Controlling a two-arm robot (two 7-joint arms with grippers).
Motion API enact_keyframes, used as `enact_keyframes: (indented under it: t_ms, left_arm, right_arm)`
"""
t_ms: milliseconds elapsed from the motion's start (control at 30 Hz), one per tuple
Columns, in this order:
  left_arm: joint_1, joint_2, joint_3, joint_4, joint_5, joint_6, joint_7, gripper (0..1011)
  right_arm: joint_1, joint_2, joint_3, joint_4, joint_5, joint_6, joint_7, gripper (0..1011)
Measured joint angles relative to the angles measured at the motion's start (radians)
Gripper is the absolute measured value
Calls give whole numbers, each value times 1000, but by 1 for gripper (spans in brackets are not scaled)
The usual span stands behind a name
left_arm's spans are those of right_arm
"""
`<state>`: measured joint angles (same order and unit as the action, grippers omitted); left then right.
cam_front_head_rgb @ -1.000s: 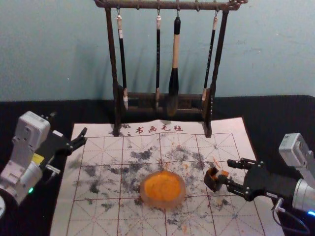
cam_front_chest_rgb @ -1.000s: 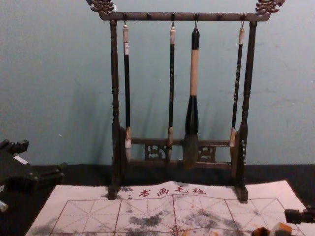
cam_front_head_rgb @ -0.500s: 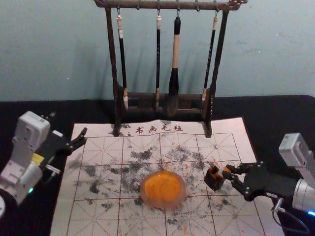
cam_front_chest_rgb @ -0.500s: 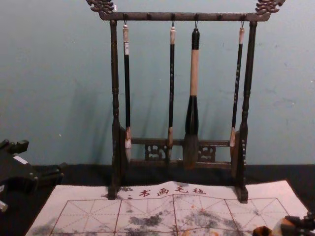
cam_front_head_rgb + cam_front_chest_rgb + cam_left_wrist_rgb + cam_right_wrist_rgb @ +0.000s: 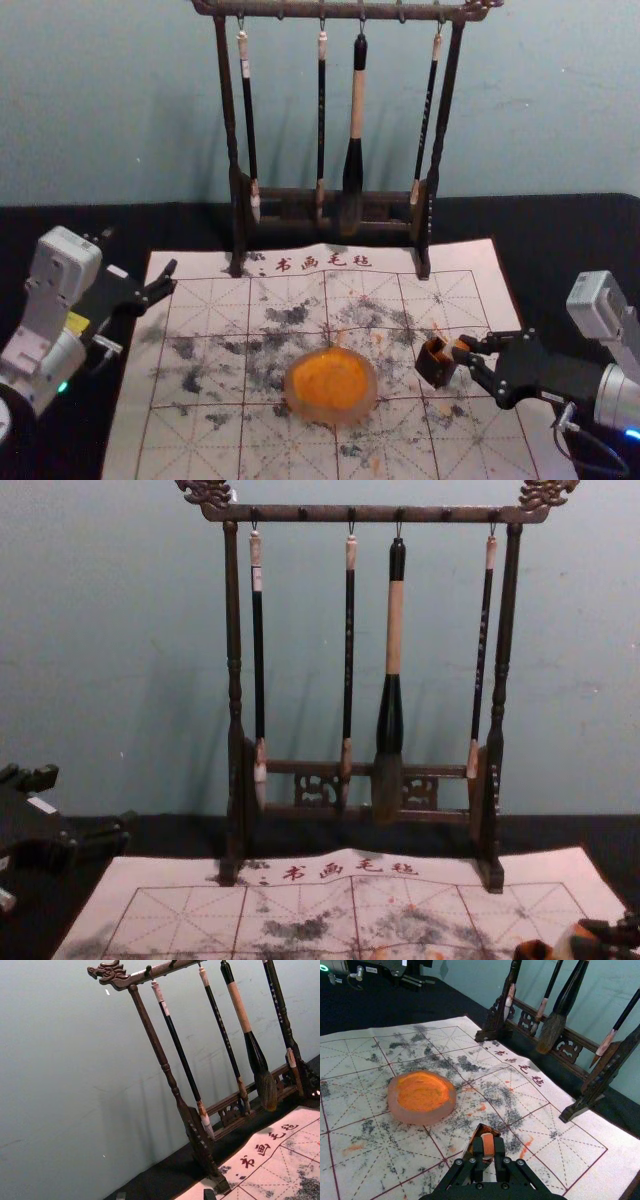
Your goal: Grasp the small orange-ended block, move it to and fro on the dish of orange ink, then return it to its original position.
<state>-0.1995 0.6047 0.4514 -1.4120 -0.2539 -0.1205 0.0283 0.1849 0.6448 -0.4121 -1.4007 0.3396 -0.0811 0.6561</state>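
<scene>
With its two fingers clamped on the small orange-ended block (image 5: 488,1144), the right hand (image 5: 464,347) reaches in low from the right. The block is at the mouth of a dark open-topped box (image 5: 436,367); whether its lower end is inside or just above cannot be told. Left of the box, well apart from it, sits a round translucent dish (image 5: 332,416) of orange ink (image 5: 331,383). Both stand on a gridded, ink-stained calligraphy mat (image 5: 205,440). At the far edge, four brushes hang from a dark wooden rack (image 5: 227,120). The left hand (image 5: 174,277) is idle at the mat's left edge, fingers apart.

Lifting at a slant could catch the block on the rim and tip or drag the light-looking box, losing the return spot. The grip covers little of the block, so pressing hard into the ink might twist it loose or push the dish along.
</scene>
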Motion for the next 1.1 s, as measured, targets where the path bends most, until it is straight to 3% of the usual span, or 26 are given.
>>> enact_keyframes:
  t_ms: [367, 700, 1100]
  left_arm:
    - [0, 0, 0, 0, 0, 0, 0, 1001]
    - [0, 0, 0, 0, 0, 0, 0, 1002]
    - [0, 0, 0, 0, 0, 0, 0, 1001]
  right_arm:
    - [0, 0, 0, 0, 0, 0, 0, 104]
    - [2, 7, 1, -3, 46, 0, 39, 104]
    - [-16, 45, 15, -71, 84, 8, 42, 104]
